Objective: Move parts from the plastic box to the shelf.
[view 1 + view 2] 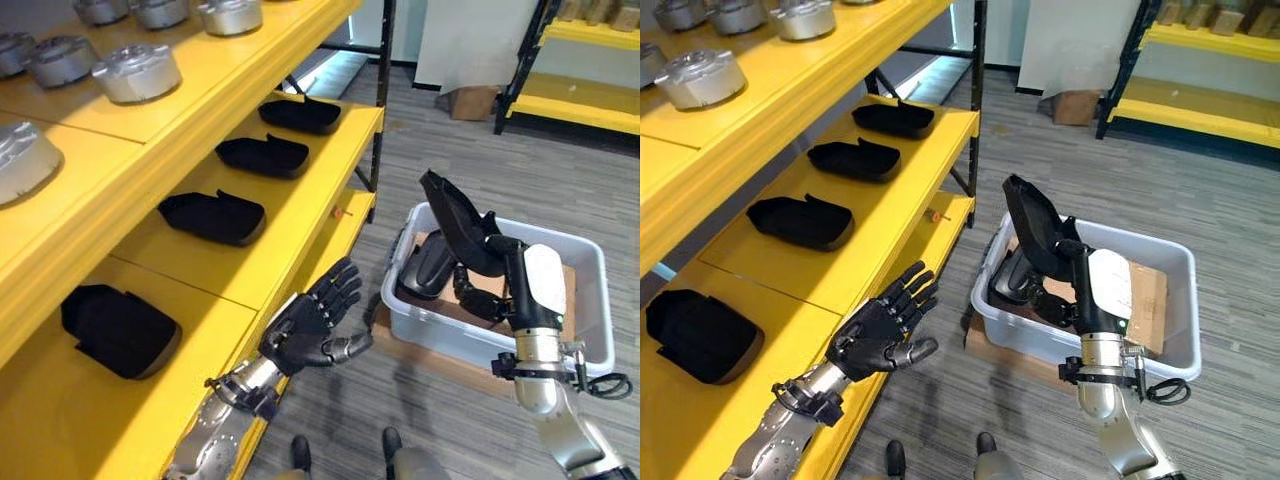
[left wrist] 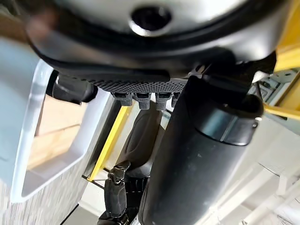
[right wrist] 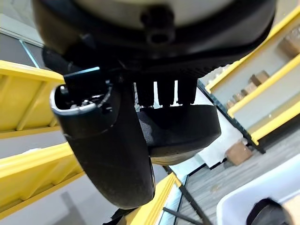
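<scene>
My right hand point(image 1: 492, 272) is shut on a black moulded part point(image 1: 455, 225) and holds it upright above the far-left corner of the white plastic box point(image 1: 590, 300). The right wrist view shows the thumb point(image 3: 108, 140) and fingers clamped on that part point(image 3: 180, 129). Another black part point(image 1: 425, 268) lies inside the box. My left hand point(image 1: 310, 325) hovers open with fingers spread, beside the front edge of the yellow shelf point(image 1: 290, 235) and left of the box. Several matching black parts point(image 1: 212, 215) rest in a row on the shelf's middle level.
Silver round castings point(image 1: 135, 72) line the upper shelf level. Brown cardboard point(image 1: 570, 285) lies on the box floor. The box stands on brown cardboard on the grey plank flooring right of the shelf. A cardboard carton point(image 1: 472, 100) and a second yellow rack point(image 1: 580, 105) stand farther back.
</scene>
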Motion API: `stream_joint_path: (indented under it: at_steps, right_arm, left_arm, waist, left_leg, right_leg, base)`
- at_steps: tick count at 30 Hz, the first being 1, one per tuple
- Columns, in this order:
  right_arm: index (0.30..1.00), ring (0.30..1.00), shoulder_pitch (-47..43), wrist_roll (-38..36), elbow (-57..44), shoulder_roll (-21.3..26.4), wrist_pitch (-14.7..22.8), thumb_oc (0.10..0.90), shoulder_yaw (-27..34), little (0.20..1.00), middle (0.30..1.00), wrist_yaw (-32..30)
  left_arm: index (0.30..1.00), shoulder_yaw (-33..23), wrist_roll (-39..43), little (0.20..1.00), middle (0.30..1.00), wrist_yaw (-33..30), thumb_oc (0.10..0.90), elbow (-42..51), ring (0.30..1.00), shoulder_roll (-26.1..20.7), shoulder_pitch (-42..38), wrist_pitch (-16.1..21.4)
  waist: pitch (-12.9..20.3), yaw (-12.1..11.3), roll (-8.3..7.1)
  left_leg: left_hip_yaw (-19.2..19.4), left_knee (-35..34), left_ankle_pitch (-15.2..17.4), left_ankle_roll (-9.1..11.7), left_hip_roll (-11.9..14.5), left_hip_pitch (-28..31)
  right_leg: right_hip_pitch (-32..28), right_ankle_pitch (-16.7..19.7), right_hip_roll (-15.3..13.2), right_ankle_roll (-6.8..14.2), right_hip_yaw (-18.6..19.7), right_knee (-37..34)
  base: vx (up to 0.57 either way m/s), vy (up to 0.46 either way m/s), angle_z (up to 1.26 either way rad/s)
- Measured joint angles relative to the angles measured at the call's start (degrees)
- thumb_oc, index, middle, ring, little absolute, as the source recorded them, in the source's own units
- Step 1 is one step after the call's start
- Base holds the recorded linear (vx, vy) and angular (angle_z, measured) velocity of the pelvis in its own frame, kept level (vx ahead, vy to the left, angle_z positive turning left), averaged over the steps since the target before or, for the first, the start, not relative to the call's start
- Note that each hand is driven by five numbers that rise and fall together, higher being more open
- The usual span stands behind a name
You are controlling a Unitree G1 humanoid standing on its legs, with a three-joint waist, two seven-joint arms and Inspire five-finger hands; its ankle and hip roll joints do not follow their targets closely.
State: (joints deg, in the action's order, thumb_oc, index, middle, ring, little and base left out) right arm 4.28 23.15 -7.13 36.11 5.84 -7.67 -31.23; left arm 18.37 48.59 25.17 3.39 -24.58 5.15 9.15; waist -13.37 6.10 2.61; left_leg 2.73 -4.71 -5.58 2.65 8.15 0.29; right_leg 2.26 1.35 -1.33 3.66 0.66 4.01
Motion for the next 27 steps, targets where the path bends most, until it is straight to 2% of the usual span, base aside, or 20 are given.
stream_joint_path:
  at_steps: [2, 5, 6, 7, 8, 9, 10, 11, 12, 13, 14, 15, 16, 17, 19, 20, 21, 24, 27]
  right_arm:
    - [0.3, 0.3, 0.0, -2.0, 0.0, 0.7, 0.3, 0.4, 0.0, 0.3, 0.3, 0.7]
    - [0.3, 0.3, 0.0, -4.6, -3.3, 2.1, 0.5, 0.4, -0.1, 0.3, 0.3, 1.3]
    - [0.3, 0.3, -0.1, -5.2, -4.3, 2.3, 1.2, 0.4, -0.2, 0.3, 0.3, 1.5]
    - [0.3, 0.3, 0.0, -5.3, -5.1, 3.0, 2.4, 0.4, -0.1, 0.3, 0.3, 2.0]
    - [0.3, 0.3, 0.8, -5.3, -6.8, 3.2, 2.4, 0.4, 0.6, 0.3, 0.3, 1.8]
    - [0.3, 0.3, 1.5, -5.4, -7.8, 3.2, 2.4, 0.4, 0.6, 0.3, 0.3, 1.1]
    - [0.3, 0.3, 1.6, -5.3, -7.9, 3.0, 2.4, 0.4, 0.4, 0.3, 0.3, 1.1]
    - [0.3, 0.3, 2.0, -5.3, -7.9, 2.8, 2.4, 0.4, 0.3, 0.3, 0.3, 1.1]
    - [0.3, 0.3, 2.3, -5.3, -7.9, 2.6, 2.5, 0.4, 0.2, 0.3, 0.3, 1.1]
    - [0.3, 0.3, 2.4, -5.3, -8.0, 2.1, 2.9, 0.4, 0.2, 0.3, 0.3, 1.1]
    - [0.3, 0.3, 2.6, -5.3, -8.3, 1.3, 2.9, 0.4, 0.2, 0.3, 0.3, 1.1]
    - [0.3, 0.3, 2.3, -5.3, -9.1, 0.7, 3.4, 0.4, 0.1, 0.3, 0.3, 1.0]
    - [0.3, 0.3, 2.4, -5.2, -9.1, 0.9, 3.9, 0.4, 0.3, 0.3, 0.3, 0.7]
    - [0.3, 0.3, 2.5, -5.2, -9.0, 0.9, 3.9, 0.4, 0.4, 0.3, 0.3, 0.5]
    - [0.3, 0.3, 2.4, -5.1, -9.0, 0.8, 4.2, 0.4, 1.1, 0.3, 0.3, -0.9]
    - [0.3, 0.3, 2.4, -5.1, -9.0, 0.7, 4.4, 0.4, 1.7, 0.3, 0.3, -1.4]
    - [0.3, 0.3, 2.4, -5.1, -9.0, 0.8, 4.5, 0.4, 2.4, 0.3, 0.3, -2.0]
    - [0.3, 0.3, 1.0, -5.0, -8.3, 0.2, 5.4, 0.4, 4.0, 0.3, 0.3, -2.5]
    - [0.3, 0.3, -0.1, -4.2, -7.8, -0.1, 5.7, 0.4, 4.0, 0.3, 0.3, -2.5]
  left_arm:
    - [1.0, 0.0, 0.0, 1.0, 1.0, -1.0, 0.9, 0.0, 1.0, 0.8, 0.1, 0.0]
    - [1.0, -0.1, 0.0, 1.0, 1.0, -2.6, 0.9, 0.5, 1.0, 1.0, 1.2, 0.8]
    - [1.0, 0.2, 0.0, 1.0, 1.0, -3.3, 0.9, 0.3, 1.0, 1.0, 1.4, 0.8]
    - [1.0, 1.1, -0.2, 1.0, 1.0, -3.6, 0.9, -0.8, 1.0, 1.6, 2.2, 1.1]
    - [1.0, 1.4, -0.1, 1.0, 1.0, -3.5, 0.9, -0.9, 1.0, 1.8, 2.1, 1.2]
    - [1.0, 1.7, 0.1, 1.0, 1.0, -3.2, 0.9, -1.0, 1.0, 2.1, 2.1, 1.2]
    - [1.0, 1.7, 0.2, 1.0, 1.0, -3.1, 0.9, -0.9, 1.0, 2.6, 2.1, 1.2]
    - [1.0, 1.8, 0.1, 1.0, 1.0, -2.8, 0.9, -0.9, 1.0, 2.8, 2.9, 1.2]
    - [1.0, 1.7, 0.1, 1.0, 1.0, -2.3, 0.9, -0.7, 1.0, 2.7, 4.1, 1.3]
    - [1.0, 1.6, 0.1, 1.0, 1.0, -2.1, 0.9, -0.3, 1.0, 2.1, 4.9, 1.6]
    - [1.0, 1.6, 0.0, 1.0, 1.0, -2.1, 0.9, 0.0, 1.0, 1.0, 5.1, 1.6]
    - [1.0, 1.6, -0.3, 1.0, 1.0, -2.1, 0.9, 0.2, 1.0, -0.5, 4.0, 1.7]
    - [1.0, 1.7, -1.1, 1.0, 1.0, -2.1, 0.9, 0.2, 1.0, -0.7, 3.0, 1.7]
    - [1.0, 1.9, -2.0, 1.0, 1.0, -2.0, 0.9, 0.2, 1.0, -0.8, 2.2, 1.7]
    - [1.0, 2.4, -2.1, 1.0, 1.0, -1.9, 0.9, 0.9, 1.0, -1.0, 0.3, 1.8]
    - [1.0, 2.7, -2.0, 1.0, 1.0, -1.8, 0.9, 1.2, 1.0, -1.0, -0.9, 1.8]
    - [1.0, 3.1, -2.0, 1.0, 1.0, -1.8, 0.9, 1.4, 1.0, -1.1, -2.1, 1.8]
    - [1.0, 4.5, -2.2, 1.0, 1.0, -2.1, 0.9, 2.2, 1.0, -1.1, -4.7, 2.3]
    - [1.0, 4.3, -2.3, 1.0, 1.0, -2.3, 0.9, 2.2, 1.0, -1.7, -4.1, 2.4]
  waist:
    - [0.0, -0.1, 0.38]
    - [-0.3, -0.5, 1.59]
    - [-0.4, -0.7, 2.04]
    - [-0.7, -1.1, 3.36]
    - [-1.3, -0.1, 3.98]
    - [-1.7, 0.6, 3.91]
    - [-2.3, 0.7, 3.67]
    - [-2.6, 0.2, 4.02]
    - [-2.9, -0.6, 3.7]
    - [-3.1, -0.7, 3.39]
    - [-3.1, -0.4, 2.17]
    - [-3.4, 0.3, -0.23]
    - [-3.6, 1.6, -0.93]
    - [-3.7, 2.6, -0.99]
    - [-3.3, 3.4, 0.18]
    - [-3.4, 3.4, 0.4]
    - [-3.3, 3.5, 0.69]
    - [-2.9, 4.6, 1.25]
    - [-2.7, 4.5, 1.5]
  left_leg:
    - [0.0, -0.1, 0.0, 0.0, 0.8, -0.8]
    - [0.1, 1.4, 0.1, -0.3, 1.4, -4.0]
    - [0.0, 1.7, 1.0, -1.0, 1.4, -4.9]
    - [1.5, 4.7, -3.1, -1.8, 0.4, -7.3]
    - [4.6, 5.5, -5.9, 0.3, 0.3, -9.0]
    - [7.1, 4.5, -9.6, 0.5, -0.7, -9.6]
    - [9.9, 3.4, -10.6, 0.1, -1.0, -9.2]
    - [11.8, 3.8, -7.1, -1.3, -1.1, -8.1]
    - [13.3, 5.6, -2.0, -1.9, -1.4, -6.9]
    - [15.0, 10.1, 2.4, -3.6, -2.0, -6.2]
    - [16.2, 13.0, 5.4, -4.3, -3.2, -5.3]
    - [17.8, 13.4, 7.8, -3.4, -4.2, -2.7]
    - [18.7, 12.0, 8.0, -3.1, -3.5, -0.3]
    - [19.1, 10.3, 7.9, -2.7, -2.2, 1.9]
    - [21.0, 9.2, 3.8, -2.8, 2.2, 4.4]
    - [20.8, 9.3, 2.4, -1.5, 3.4, 5.0]
    - [19.3, 8.8, 1.8, 0.4, 2.9, 5.1]
    - [18.5, 5.0, 2.1, 0.6, -2.7, 6.3]
    - [18.3, 2.4, 2.1, 0.6, -5.2, 7.8]
  right_leg:
    - [0.8, 0.4, 0.8, -0.6, 0.2, 0.4]
    - [6.5, -1.2, 1.7, -2.4, 0.2, 5.3]
    - [7.0, -1.0, 1.7, -2.6, 0.3, 4.7]
    - [7.3, 0.3, 1.8, -2.5, -0.5, 4.3]
    - [6.9, 0.3, 1.0, -2.7, -2.9, 3.9]
    - [6.8, 0.2, 0.1, -2.8, -4.3, 3.6]
    - [5.7, 0.0, -1.1, -3.6, -5.8, 2.1]
    - [4.2, 0.2, -1.0, -4.0, -6.9, 0.8]
    - [3.8, 0.1, -0.9, -4.4, -7.4, 0.8]
    - [3.2, 0.2, -1.7, -5.4, -8.7, 0.8]
    - [3.1, 0.3, -3.4, -5.7, -9.3, 0.6]
    - [2.9, 0.4, -6.6, -5.5, -10.1, 0.2]
    - [2.1, 0.0, -8.0, -4.8, -10.8, -0.4]
    - [1.1, 0.4, -8.1, -4.4, -11.0, -1.0]
    - [1.1, 0.5, -8.6, -3.2, -12.5, -0.3]
    - [1.3, 1.0, -9.1, -2.2, -13.0, 0.1]
    - [1.6, 1.3, -9.8, -1.0, -13.0, 0.5]
    - [0.6, 4.1, -13.9, 1.6, -10.9, -1.7]
    - [-2.4, 7.5, -15.8, 2.3, -10.6, -5.9]
  base:
    - [-0.18, -0.118, -0.05]
    - [-0.2, -0.064, 0.0]
    - [-0.39, -0.053, 0.05]
    - [-0.38, -0.049, 0.39]
    - [-0.16, -0.028, 0.86]
    - [-0.07, -0.019, 1.14]
    - [-0.1, 0.014, 1.02]
    - [-0.16, 0.041, 0.59]
    - [-0.14, 0.1, 0.43]
    - [-0.12, 0.117, 0.42]
    - [-0.06, 0.183, 0.7]
    - [-0.11, 0.176, 0.88]
    - [-0.11, 0.205, 0.95]
    - [-0.16, 0.212, 0.82]
    - [-0.1, 0.268, 0.53]
    - [-0.1, 0.33, 0.32]
    - [-0.11, 0.382, 0.28]
    - [-0.11, 0.355, 0.43]
    - [-0.15, 0.348, 0.27]
